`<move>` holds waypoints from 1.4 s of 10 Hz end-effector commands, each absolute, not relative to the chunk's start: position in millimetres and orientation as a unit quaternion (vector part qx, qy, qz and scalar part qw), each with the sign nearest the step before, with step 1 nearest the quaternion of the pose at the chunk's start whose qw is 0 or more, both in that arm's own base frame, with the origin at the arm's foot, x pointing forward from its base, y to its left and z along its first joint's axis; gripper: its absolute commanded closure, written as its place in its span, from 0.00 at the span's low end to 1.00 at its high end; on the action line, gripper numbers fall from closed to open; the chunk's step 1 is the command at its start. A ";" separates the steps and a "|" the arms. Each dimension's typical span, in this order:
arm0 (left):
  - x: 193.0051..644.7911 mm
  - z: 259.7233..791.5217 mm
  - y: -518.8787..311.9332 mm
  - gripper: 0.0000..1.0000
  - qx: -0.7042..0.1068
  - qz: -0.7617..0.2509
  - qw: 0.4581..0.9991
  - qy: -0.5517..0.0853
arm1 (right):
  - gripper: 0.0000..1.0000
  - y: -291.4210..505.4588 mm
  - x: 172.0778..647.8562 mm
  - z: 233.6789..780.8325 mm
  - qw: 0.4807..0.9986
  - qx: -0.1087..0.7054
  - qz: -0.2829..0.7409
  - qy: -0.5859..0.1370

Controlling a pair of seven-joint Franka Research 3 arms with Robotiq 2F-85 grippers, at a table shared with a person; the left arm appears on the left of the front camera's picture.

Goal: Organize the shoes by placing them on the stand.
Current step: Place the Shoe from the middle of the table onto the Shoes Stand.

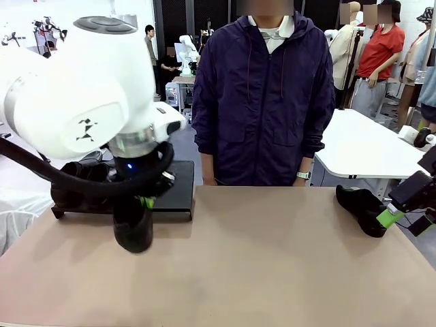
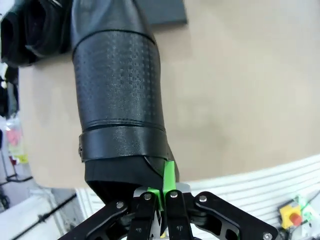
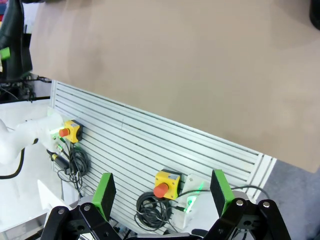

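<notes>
My left gripper [image 1: 145,202] is shut on the rim of a glossy black shoe [image 1: 133,228], which hangs toe-down just above the table, in front of the stand [image 1: 176,196]. In the left wrist view the green pads [image 2: 169,177] pinch the shoe [image 2: 117,95] at its opening. Other black shoes [image 1: 82,178] sit on the left part of the stand, seen again as shoes [image 2: 30,30] at the top left. Another shoe [image 1: 360,206] lies on the table at the far right. My right gripper [image 1: 395,212] stands beside that shoe, and the right wrist view shows this gripper [image 3: 162,195] open and empty.
A person in a dark jacket [image 1: 262,95] stands at the far edge of the tan table [image 1: 259,266]. Below the right gripper the table's near edge meets a grey slatted panel [image 3: 150,145] with yellow stop buttons [image 3: 165,182] and cables.
</notes>
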State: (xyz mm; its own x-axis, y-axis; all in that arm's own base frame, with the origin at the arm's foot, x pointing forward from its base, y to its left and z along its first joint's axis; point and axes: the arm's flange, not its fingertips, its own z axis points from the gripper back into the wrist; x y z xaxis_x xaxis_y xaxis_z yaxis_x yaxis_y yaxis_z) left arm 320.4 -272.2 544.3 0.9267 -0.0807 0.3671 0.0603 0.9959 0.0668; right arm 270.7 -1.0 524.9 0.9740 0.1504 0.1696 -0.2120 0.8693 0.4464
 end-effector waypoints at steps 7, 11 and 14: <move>503.8 509.5 -164.9 1.00 0.051 -0.165 0.934 -0.313 | 0.00 -2.3 270.7 524.9 0.963 0.242 0.097 -0.065; 506.2 491.7 -148.2 1.00 0.068 -0.173 0.938 -0.293 | 0.00 -2.3 270.7 524.9 0.963 0.242 0.097 -0.065; 507.0 485.3 -150.3 1.00 0.056 -0.167 0.942 -0.285 | 0.00 -2.3 270.7 524.9 0.963 0.242 0.097 -0.065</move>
State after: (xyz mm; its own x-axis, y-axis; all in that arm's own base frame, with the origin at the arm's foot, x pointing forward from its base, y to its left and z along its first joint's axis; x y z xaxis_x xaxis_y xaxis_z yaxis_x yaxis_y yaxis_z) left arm 507.4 -148.8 483.4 0.7844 -0.3459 0.5148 0.2820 0.9382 0.2006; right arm 270.7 -1.2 524.9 0.9741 0.1498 0.1695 -0.2114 0.8694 0.4466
